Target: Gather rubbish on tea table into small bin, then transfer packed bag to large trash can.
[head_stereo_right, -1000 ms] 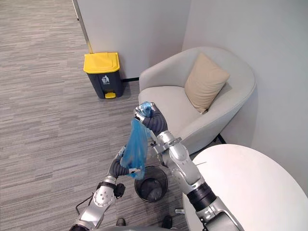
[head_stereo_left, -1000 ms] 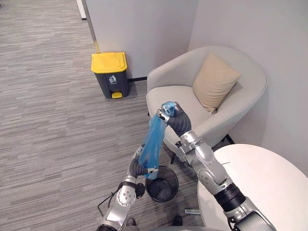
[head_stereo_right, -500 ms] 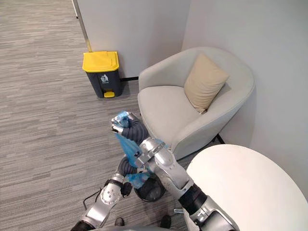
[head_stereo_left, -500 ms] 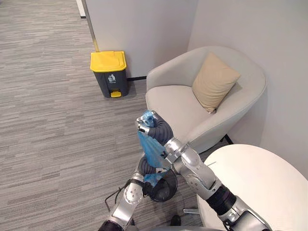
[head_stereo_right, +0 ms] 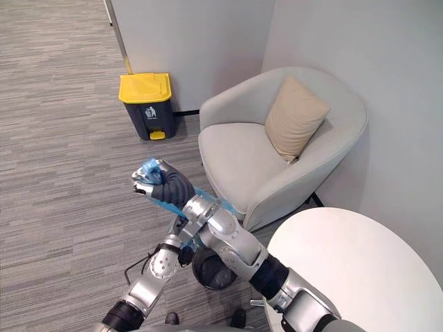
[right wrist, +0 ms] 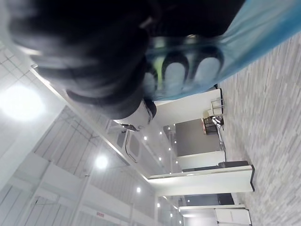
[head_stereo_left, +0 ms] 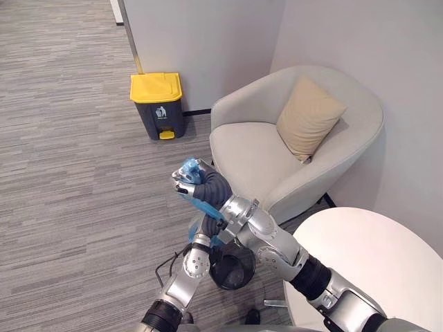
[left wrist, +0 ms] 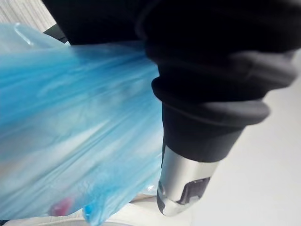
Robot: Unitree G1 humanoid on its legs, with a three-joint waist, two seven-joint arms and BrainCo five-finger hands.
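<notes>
My right hand [head_stereo_left: 188, 178] is raised over the floor left of the armchair, shut on the gathered top of a blue plastic bag [head_stereo_left: 206, 206]. In the right wrist view its fingers [right wrist: 176, 75] show through the blue film [right wrist: 263, 28], curled round it. The bag trails back along my right forearm toward the small black bin [head_stereo_left: 235, 271]. My left arm [head_stereo_left: 195, 261] reaches up under that forearm, and its hand is hidden there beside the bag [left wrist: 70, 122]. The large trash can [head_stereo_left: 158, 104], dark with a shut yellow lid, stands by the wall farther away.
A pale armchair [head_stereo_left: 256, 152] with a tan cushion [head_stereo_left: 308, 117] stands to the right of the raised hand. The white round table [head_stereo_left: 374, 263] is at the lower right. Grey striped carpet runs between me and the large trash can.
My right hand has swung left with the bag's top, away from the armchair. The bag now lies along the forearm instead of hanging, and the left hand has slipped out of sight.
</notes>
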